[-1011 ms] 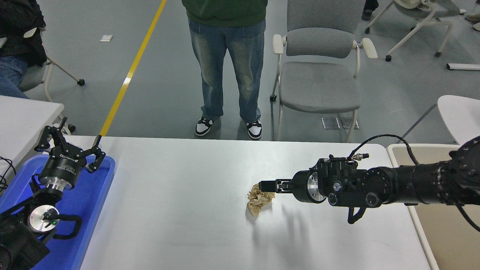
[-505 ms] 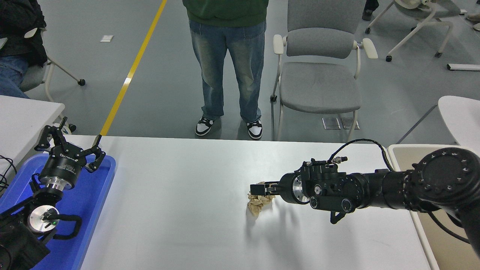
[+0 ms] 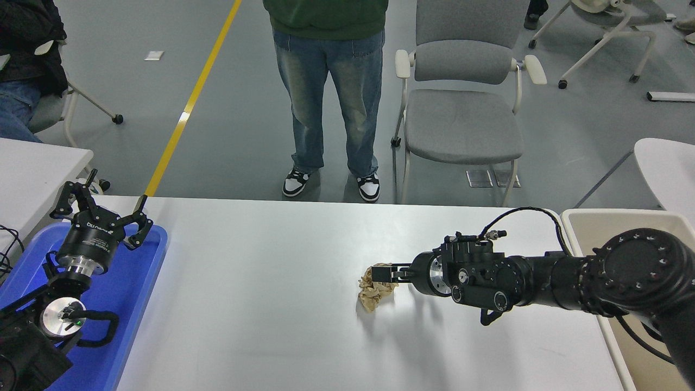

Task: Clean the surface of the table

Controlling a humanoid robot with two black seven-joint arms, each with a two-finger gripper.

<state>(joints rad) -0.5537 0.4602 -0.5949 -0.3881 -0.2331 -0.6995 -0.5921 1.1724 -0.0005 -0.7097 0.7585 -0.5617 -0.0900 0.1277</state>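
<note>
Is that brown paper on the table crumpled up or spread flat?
Crumpled: the brown paper sits as a wrinkled wad on the table surface.

The floor is smooth grey with a matte sheen under even overhead light. A yellow line runs diagonally across it from 12 o'clock toward 9 o'clock. A small white patch lies on the floor left of the line. A grey padded chair with pale armrests stands at 1 o'clock, facing the camera. A second chair frame on castors stands at 2 o'clock. A castor-legged chair stands at 10 o'clock. A person in blue jeans stands at 12 o'clock. A smaller white table sits at 9 o'clock; a rounded white table sits at 3 o'clock.
</note>
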